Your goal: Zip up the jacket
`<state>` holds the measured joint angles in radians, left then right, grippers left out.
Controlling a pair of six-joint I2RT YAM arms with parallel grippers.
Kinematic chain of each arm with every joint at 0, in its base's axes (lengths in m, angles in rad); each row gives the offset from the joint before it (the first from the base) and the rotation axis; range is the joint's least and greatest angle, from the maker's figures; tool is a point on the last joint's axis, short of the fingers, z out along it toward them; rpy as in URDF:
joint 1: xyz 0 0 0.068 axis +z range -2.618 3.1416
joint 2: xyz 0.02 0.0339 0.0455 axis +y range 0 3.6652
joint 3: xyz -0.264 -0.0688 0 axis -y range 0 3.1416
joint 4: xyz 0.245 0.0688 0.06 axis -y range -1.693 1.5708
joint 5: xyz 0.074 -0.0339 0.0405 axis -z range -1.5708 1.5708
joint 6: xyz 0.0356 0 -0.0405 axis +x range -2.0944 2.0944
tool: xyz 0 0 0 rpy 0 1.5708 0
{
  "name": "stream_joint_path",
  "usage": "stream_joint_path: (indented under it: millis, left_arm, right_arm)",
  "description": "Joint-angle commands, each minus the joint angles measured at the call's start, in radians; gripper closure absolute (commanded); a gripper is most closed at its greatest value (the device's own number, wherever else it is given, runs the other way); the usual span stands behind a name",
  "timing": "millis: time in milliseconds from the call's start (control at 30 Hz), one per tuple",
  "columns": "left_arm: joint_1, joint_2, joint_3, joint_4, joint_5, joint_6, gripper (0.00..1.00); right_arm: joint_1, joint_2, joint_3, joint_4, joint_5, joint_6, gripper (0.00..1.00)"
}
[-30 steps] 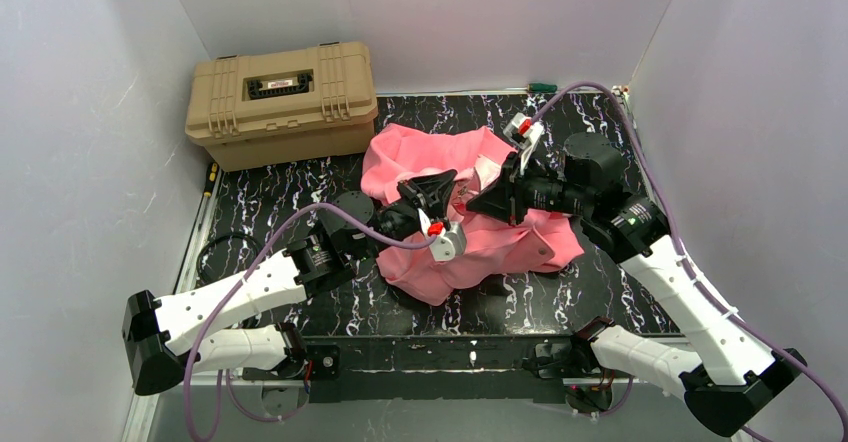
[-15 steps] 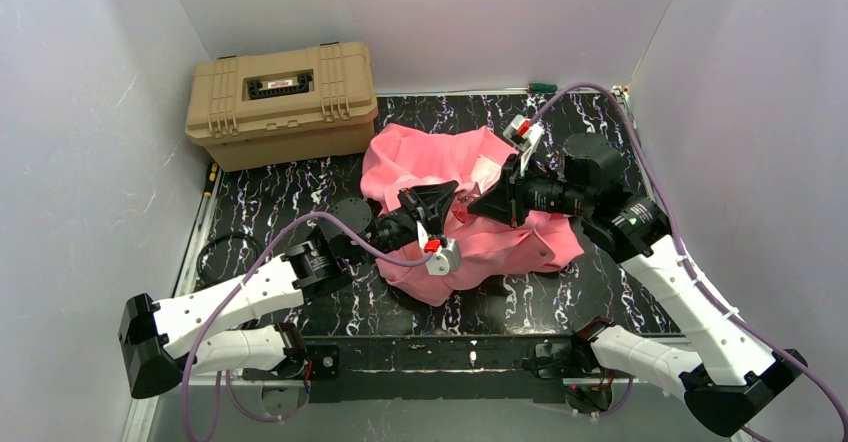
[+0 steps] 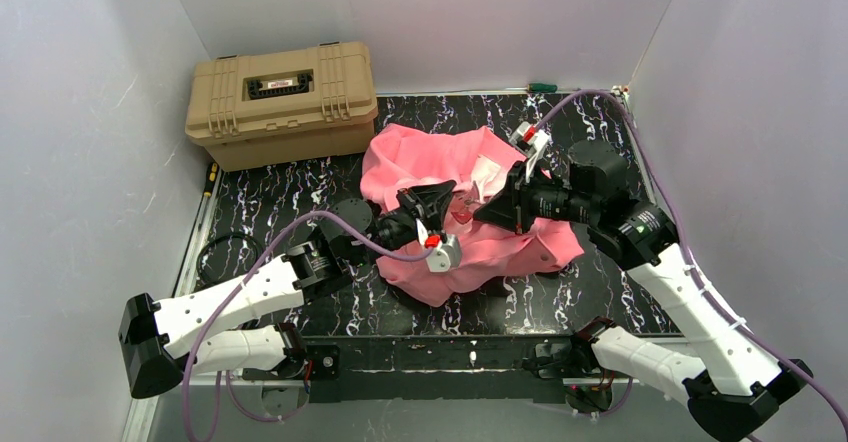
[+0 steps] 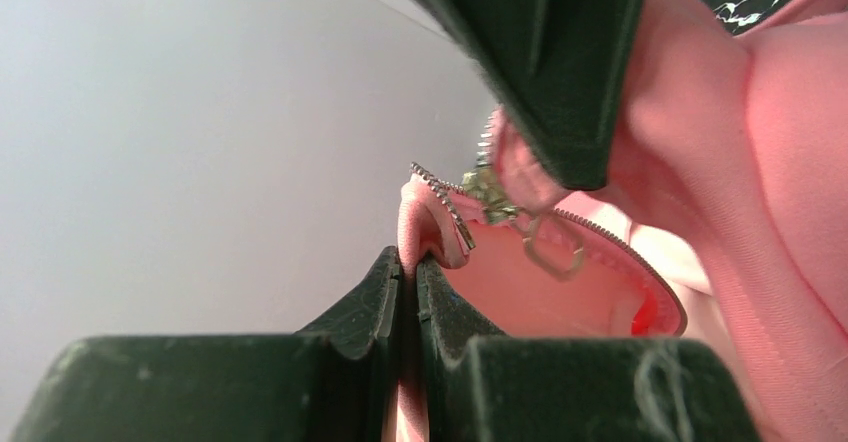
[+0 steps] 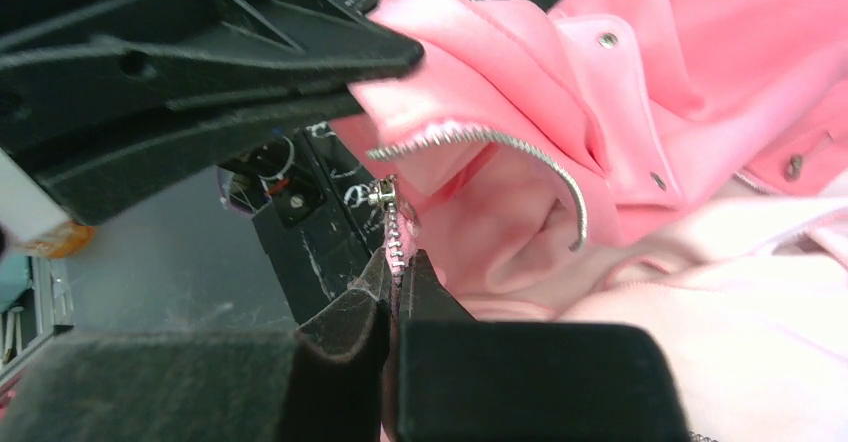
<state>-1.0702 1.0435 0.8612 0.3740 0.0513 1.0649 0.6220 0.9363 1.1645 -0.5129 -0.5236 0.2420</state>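
The salmon-pink jacket lies bunched in the middle of the black marbled table. My left gripper and right gripper meet over its middle, close together. In the left wrist view my left gripper is shut on a folded fabric edge beside the zipper teeth. The metal slider with its ring pull hangs just right of it. In the right wrist view my right gripper is shut on the other zipper tape, its teeth rising from the jaws to a metal end piece. The jacket's pale lining shows on the right.
A tan hard case stands at the back left, just left of the jacket. A green-handled tool lies along the back wall. Grey walls close in three sides. Purple cables loop off both arms.
The right arm has drawn back slightly with its zipper tape. The left wrist has shifted slightly nearer. Both grips have held.
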Motion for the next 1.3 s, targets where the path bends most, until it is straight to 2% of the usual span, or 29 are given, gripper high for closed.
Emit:
stream_joint_path:
  millis: [0, 33, 67, 100, 133, 167, 233, 333, 433, 500, 567, 667, 800, 900, 967, 1067, 1167, 1267]
  left_arm:
    - [-0.005, -0.021, 0.023, -0.004, -0.086, -0.18, 1.0]
    - [-0.004, -0.029, 0.024, -0.05, -0.103, -0.243, 0.93]
    - [-0.004, -0.034, 0.036, -0.125, -0.114, -0.325, 0.75]
    - [-0.002, -0.039, 0.056, -0.221, -0.088, -0.408, 0.48]
    - [0.001, -0.043, 0.078, -0.334, -0.036, -0.478, 0.36]
    - [0.006, -0.047, 0.087, -0.419, 0.027, -0.531, 0.28]
    - [0.012, -0.058, 0.065, -0.488, 0.117, -0.634, 0.17]
    - [0.03, -0.049, 0.047, -0.569, 0.266, -0.659, 0.07]
    - [0.136, -0.013, 0.076, -0.615, 0.448, -0.674, 0.07]
    - [0.301, 0.051, 0.131, -0.69, 0.669, -0.671, 0.11]
    - [0.4, 0.169, 0.227, -0.829, 0.879, -0.594, 0.13]
    - [0.43, 0.353, 0.379, -0.993, 1.047, -0.431, 0.12]
    - [0.435, 0.568, 0.539, -1.001, 1.228, -0.395, 0.1]
    - [0.432, 0.69, 0.673, -1.129, 1.39, -0.347, 0.08]
    - [0.429, 0.739, 0.733, -1.239, 1.449, -0.255, 0.07]
    - [0.413, 0.764, 0.727, -1.291, 1.483, -0.157, 0.05]
    - [0.382, 0.783, 0.713, -1.431, 1.469, 0.049, 0.05]
    - [0.372, 0.797, 0.668, -1.465, 1.432, 0.176, 0.04]
  right_arm:
    - [-0.002, 0.007, 0.002, -0.113, 0.093, -0.071, 0.99]
    - [-0.002, 0.006, -0.008, -0.137, 0.108, -0.079, 0.99]
    - [-0.002, 0.001, -0.027, -0.145, 0.115, -0.08, 0.99]
    - [-0.002, -0.005, -0.046, -0.15, 0.122, -0.078, 0.99]
    - [-0.002, -0.008, -0.061, -0.16, 0.121, -0.081, 0.99]
    - [-0.002, -0.01, -0.074, -0.166, 0.12, -0.083, 0.99]
    - [-0.002, -0.012, -0.094, -0.171, 0.121, -0.084, 0.99]
    - [-0.002, -0.011, -0.106, -0.185, 0.133, -0.09, 0.99]
    - [-0.002, -0.002, -0.099, -0.242, 0.157, -0.108, 0.99]
    - [-0.002, -0.008, -0.1, -0.266, 0.166, -0.111, 0.99]
    - [-0.002, -0.018, -0.11, -0.274, 0.163, -0.112, 0.99]
    - [-0.002, -0.023, -0.127, -0.29, 0.16, -0.109, 0.99]
    - [-0.002, -0.089, -0.195, -0.236, 0.179, -0.058, 0.99]
    - [-0.002, -0.149, -0.228, -0.181, 0.19, -0.02, 0.99]
    - [-0.002, -0.151, -0.223, -0.194, 0.202, -0.019, 0.99]
    - [-0.002, -0.133, -0.207, -0.234, 0.209, -0.033, 0.99]
    - [-0.002, -0.137, -0.197, -0.247, 0.226, -0.033, 0.99]
    - [-0.002, -0.164, -0.206, -0.257, 0.236, -0.016, 0.99]
